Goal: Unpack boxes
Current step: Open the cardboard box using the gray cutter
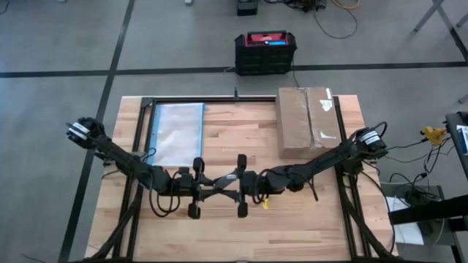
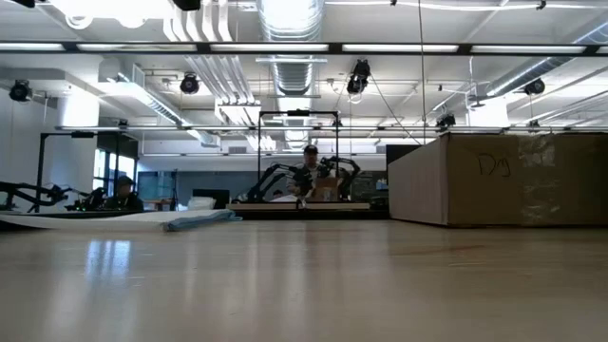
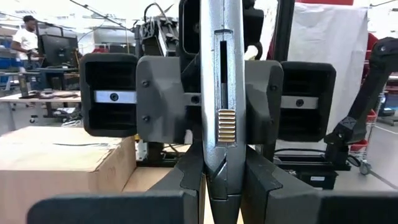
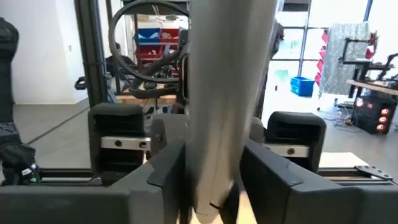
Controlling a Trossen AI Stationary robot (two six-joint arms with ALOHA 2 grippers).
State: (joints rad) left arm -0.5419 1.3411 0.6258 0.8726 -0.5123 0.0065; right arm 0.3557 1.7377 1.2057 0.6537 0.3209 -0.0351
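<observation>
A grey utility knife (image 3: 222,93) with a ribbed yellow slider (image 3: 227,126) is held up over the table's near middle, between my two grippers, which face each other. My left gripper (image 3: 225,180) is shut on it. My right gripper (image 4: 214,180) comes from the opposite side with a finger on each flank of the knife (image 4: 224,93). In the high view the grippers meet at the knife (image 1: 219,188). The brown cardboard box (image 1: 307,120) rests closed on its base at the table's far right. My left gripper pinches the knife's lower grey body (image 3: 214,177) between its two fingers, level, coming from the table's left. The knife stands about upright above the fingers, clear of the table. My right gripper has its two fingers (image 4: 171,177) against the knife's lower part (image 4: 211,186), level, from the table's right.
A clear blue-edged plastic bag (image 1: 178,131) lies flat at the table's far left. A black crate with a red top (image 1: 265,51) stands on the floor beyond the far edge. Bare wood lies between bag and box. People sit in the room behind (image 2: 123,195).
</observation>
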